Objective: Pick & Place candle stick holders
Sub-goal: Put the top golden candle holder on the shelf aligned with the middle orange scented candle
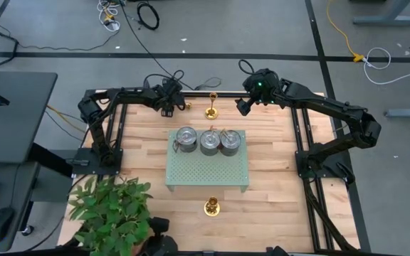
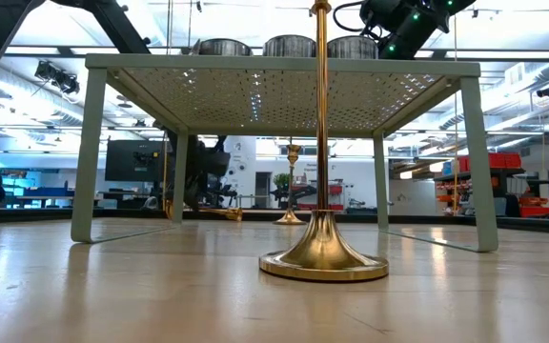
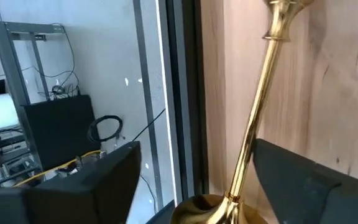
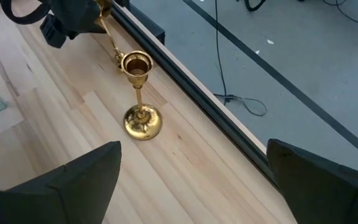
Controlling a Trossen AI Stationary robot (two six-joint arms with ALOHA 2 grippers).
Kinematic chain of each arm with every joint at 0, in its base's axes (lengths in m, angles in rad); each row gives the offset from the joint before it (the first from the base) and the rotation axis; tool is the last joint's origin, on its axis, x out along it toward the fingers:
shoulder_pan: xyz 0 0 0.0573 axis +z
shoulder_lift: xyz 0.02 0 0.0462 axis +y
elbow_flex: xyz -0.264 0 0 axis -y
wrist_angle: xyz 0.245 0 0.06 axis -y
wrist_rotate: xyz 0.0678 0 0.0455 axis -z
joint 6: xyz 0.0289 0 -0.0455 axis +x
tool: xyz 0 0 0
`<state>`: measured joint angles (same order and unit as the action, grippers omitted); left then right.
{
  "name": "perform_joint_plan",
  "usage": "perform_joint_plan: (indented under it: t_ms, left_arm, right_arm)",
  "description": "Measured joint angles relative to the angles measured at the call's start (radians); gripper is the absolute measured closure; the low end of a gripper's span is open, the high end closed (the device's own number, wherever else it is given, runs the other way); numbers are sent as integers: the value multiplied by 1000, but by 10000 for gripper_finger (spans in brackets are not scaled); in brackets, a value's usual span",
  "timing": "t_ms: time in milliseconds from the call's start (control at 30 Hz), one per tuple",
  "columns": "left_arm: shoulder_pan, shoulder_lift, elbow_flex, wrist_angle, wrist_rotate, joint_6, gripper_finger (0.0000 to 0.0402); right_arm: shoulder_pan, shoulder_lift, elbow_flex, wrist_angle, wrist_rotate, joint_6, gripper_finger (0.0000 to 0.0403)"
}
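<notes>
Item: three candle stick holders, polished gold brass, flared round base, slim stem, small cup top.
- One lies tipped on the wood at the table's far edge (image 3: 253, 118), its stem between my left gripper's (image 3: 191, 174) spread fingers; contact unclear.
- One stands upright near that edge (image 4: 139, 93), ahead of my right gripper (image 4: 191, 180), fingers wide, nothing held.
- One stands at the near edge (image 2: 323, 181); the low view shows its base and stem, the high view only its top.

No readable markings. Green perforated stand (image 1: 206, 171) carries three metal tins (image 1: 207, 141).
</notes>
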<state>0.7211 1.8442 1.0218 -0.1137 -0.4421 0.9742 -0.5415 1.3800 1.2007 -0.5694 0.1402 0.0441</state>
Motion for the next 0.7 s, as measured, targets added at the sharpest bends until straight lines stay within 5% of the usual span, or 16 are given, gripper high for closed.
perform_joint_plan:
  t_ms: [100,200,433,700]
  left_arm:
    - [-19,0,0,-5,30,5,136]
    - [-23,32,1,-69,285,-83,172]
    - [-30,86,40,-69,121,-102,247]
    - [-32,89,38,-42,111,-176,282]
  right_arm:
    - [0,0,0,0,0,0,3]
    - [0,0,0,0,0,0,3]
    - [0,0,0,7,0,0,3]
    - [0,0,0,13,0,-25,3]
